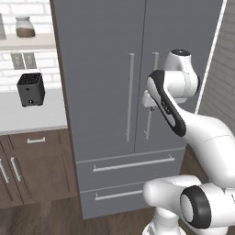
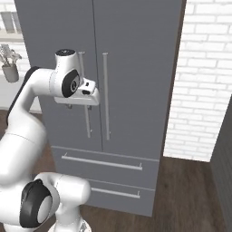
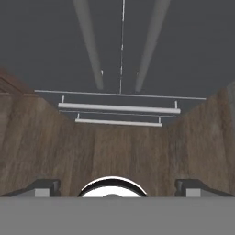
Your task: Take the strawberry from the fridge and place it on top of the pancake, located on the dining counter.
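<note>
The fridge point(image 1: 105, 69) has a flat, matt grey skin like painted metal, smooth and with a faint, fine horizontal grain. Its long door handles point(image 1: 130, 96) and the drawer bars point(image 1: 134, 164) look like pale brushed metal with a soft sheen. The floor point(image 2: 190, 195) is dark wood planking with visible grain, matt. The cabinets point(image 1: 32, 165) are brown wood with small metal pulls. The wall point(image 2: 204, 81) is white brick, rough with grey mortar lines. The toaster point(image 1: 31, 89) looks like dark matt plastic or metal. The jar point(image 1: 25, 26) is clear glass. The robot arm point(image 1: 202, 133) is glossy white plastic with dark glossy joints.
</note>
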